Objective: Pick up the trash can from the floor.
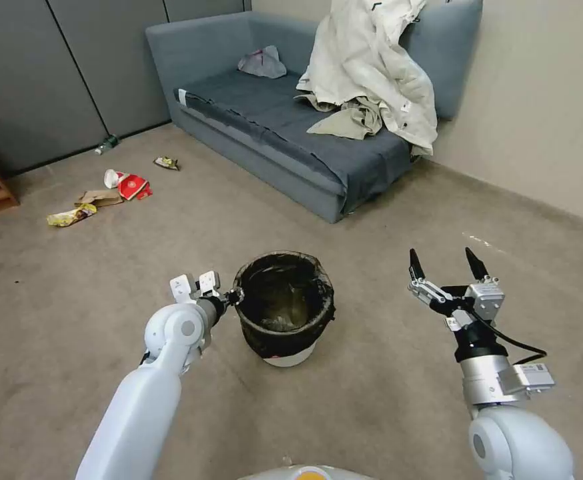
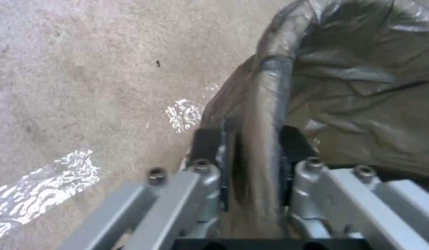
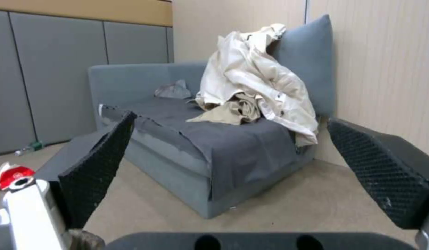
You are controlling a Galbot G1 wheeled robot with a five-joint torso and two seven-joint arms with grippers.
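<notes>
Can point(image 1: 285, 308) stands upright on the floor point(image 1: 385, 400), just ahead of the robot; left gripper point(image 1: 233, 296) is clenched on its bagged rim point(image 2: 265, 114), one finger inside, one outside; right gripper point(image 1: 447, 261) hangs spread, well apart. Grasp step judged complete; the lift calls for a straight rise, since the bag may slip.
</notes>
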